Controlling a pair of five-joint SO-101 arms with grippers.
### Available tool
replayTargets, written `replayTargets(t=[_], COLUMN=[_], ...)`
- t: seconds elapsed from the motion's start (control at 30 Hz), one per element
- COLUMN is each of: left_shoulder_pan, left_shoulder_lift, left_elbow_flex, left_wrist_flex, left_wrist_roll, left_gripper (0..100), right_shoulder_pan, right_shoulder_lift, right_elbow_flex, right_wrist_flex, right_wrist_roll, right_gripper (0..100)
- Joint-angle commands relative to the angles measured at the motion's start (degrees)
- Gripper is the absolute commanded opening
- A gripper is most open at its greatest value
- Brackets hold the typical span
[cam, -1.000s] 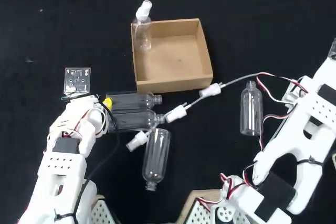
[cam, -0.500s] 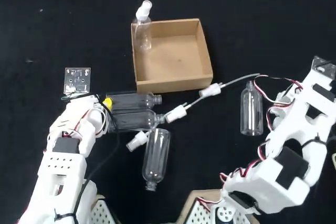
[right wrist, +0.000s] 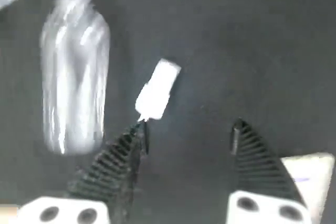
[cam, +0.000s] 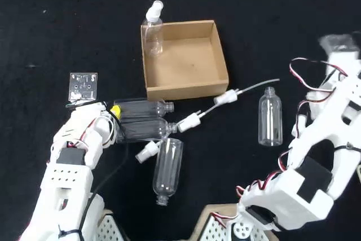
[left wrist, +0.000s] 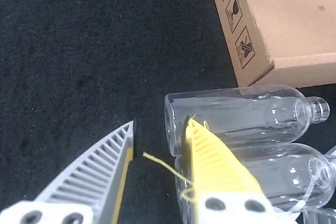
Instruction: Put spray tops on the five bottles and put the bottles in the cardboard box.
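Here, your left gripper (left wrist: 160,124) is spread, its yellow finger (left wrist: 210,166) at the bases of 2 capless bottles (left wrist: 236,114) lying beside the cardboard box (left wrist: 278,19). Your right gripper (right wrist: 188,127), also spread, hangs near a loose spray top (right wrist: 157,90) and a blurred bottle (right wrist: 76,98). The high view adds a capped bottle (cam: 152,26) at the box's corner.

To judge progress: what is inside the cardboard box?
In the cardboard box, a spray-topped bottle appears to stand in one corner; remaining floor looks bare. The near wall hides a floor strip.
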Motion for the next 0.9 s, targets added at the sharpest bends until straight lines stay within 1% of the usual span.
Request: replayTargets(t=[0.0, 0.1, 0.2, 0.27, 0.4, 0.43, 0.47, 0.5, 0.53, 0.6, 0.7, 0.73, 0.77, 0.8, 0.87], left_shoulder_pan=[0.7, 0.5, 0.2, 0.2, 0.3, 0.4, 0.5, 0.6, 0.6, 0.6, 0.7, 0.7, 0.7, 0.7, 0.7], left_shoulder_lift=[-1.0, -1.0, -1.0, -1.0, -1.0, -1.0, -1.0, -1.0, -1.0, -0.9, -1.0, -1.0, -1.0, -1.0, -1.0], left_elbow_flex=[-1.0, -0.9, -0.9, -0.9, -0.9, -0.9, -0.9, -0.9, -0.9, -0.9, -1.0, -1.0, -1.0, -1.0, -0.9], left_wrist_flex=[-1.2, -1.0, -1.0, -1.0, -1.2, -1.2, -1.2, -1.2, -1.2, -1.2, -1.3, -1.3, -1.3, -1.3, -1.0], left_wrist_roll=[-0.9, -0.9, -0.9, -0.9, -0.9, -0.9, -0.9, -0.9, -0.9, -0.9, -0.8, -0.8, -0.8, -0.8, -0.9], left_gripper=[16, 16, 16, 16, 16, 16, 16, 16, 16, 16, 16, 16, 16, 16, 16], right_shoulder_pan=[1.1, 1.7, 3.1, 3.5, 4.7, 4.7, 4.5, 3.6, 2.9, 1.7, 2.7, 3.3, 3.4, 2.5, 0.1], right_shoulder_lift=[1.9, 4.5, 7.0, 8.5, 9.8, 9.9, 9.9, 9.9, 9.9, 10.5, 12.1, 12.8, 13.5, 14.3, 15.8], right_elbow_flex=[-1.6, 0.2, -0.6, -2.3, -4.6, -4.7, -4.8, -4.8, -5.1, -6.1, -6.8, -7.3, -8.2, -9.4, -11.6], right_wrist_flex=[5.2, 5.6, 5.5, 5.5, 6.1, 6.4, 7.2, 8.2, 9.0, 9.8, 5.9, 4.7, 3.8, 3.5, 3.9], right_wrist_roll=[36.9, 54.6, 66.9, 69.8, 68.8, 66.0, 61.0, 54.2, 44.9, 21.9, -16.4, -25.9, -30.8, -31.3, -33.4], right_gripper=[23.4, 23.4, 23.3, 23.3, 23.3, 23.3, 23.3, 23.3, 22.4, 17.4, 6.7, 3.6, 1.7, 1.8, 5.9])
